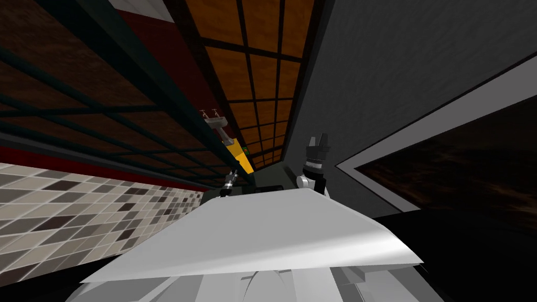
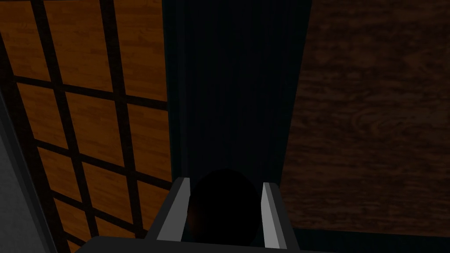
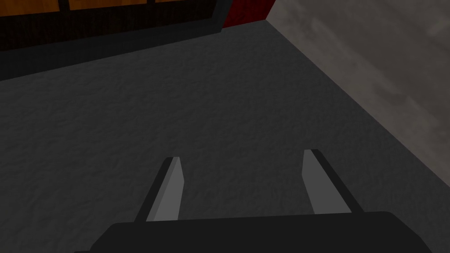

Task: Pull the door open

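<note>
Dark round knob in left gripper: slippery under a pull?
Probably slippery: the knob looks round and smooth, and the flat fingers of the left gripper press just its sides. Likely rigid, no give. The door, a framed wood panel, probably swings heavily.

**A:** What colour is the door (image 2: pixel 373 110)?

**B:** Dark brown wood grain, with a very dark teal frame. Its round knob (image 2: pixel 224 211) is almost black.

**A:** And the gridded panel (image 2: pixel 88 88) beside it?

**B:** Orange wood grain, crossed by black bars.

**A:** The floor (image 1: pixel 78 209)?

**B:** Small tiles, a mix of beige, grey and dark brown.

**A:** The walls?

**B:** One wall (image 3: pixel 176 110) is a mottled dark grey, and there is a dark red strip (image 1: pixel 157 57). The left gripper (image 2: pixel 225 186) has light grey jaws on a dark box.
</note>
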Controlling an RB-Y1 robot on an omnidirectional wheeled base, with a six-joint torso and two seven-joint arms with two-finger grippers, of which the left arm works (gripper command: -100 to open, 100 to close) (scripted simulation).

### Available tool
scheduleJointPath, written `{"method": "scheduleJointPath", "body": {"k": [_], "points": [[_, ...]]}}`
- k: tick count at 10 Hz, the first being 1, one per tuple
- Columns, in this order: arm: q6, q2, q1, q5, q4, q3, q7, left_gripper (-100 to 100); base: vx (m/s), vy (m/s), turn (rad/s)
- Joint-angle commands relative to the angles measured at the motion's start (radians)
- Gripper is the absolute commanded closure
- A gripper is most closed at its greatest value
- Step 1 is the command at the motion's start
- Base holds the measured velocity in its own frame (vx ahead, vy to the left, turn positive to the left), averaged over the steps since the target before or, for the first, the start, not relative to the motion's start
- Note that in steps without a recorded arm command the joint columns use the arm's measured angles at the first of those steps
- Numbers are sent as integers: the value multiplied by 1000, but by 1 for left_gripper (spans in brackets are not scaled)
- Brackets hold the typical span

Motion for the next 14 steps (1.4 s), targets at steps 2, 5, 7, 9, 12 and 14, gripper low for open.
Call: {"method": "scheduleJointPath", "body": {"k": [2,5,7,9,12,14], "points": [[-3,0,0,1,-1,0,1,100,-4,0,2],[2,1,0,18,2,-7,71,100,-22,15,-46],[4,1,-2,34,3,-12,128,100,-26,15,-54],[6,2,-4,51,4,-17,185,100,-40,24,-65],[9,3,-6,73,6,-25,255,100,-40,22,-61],[11,4,-8,96,7,-33,316,100,-38,19,-69]]}}
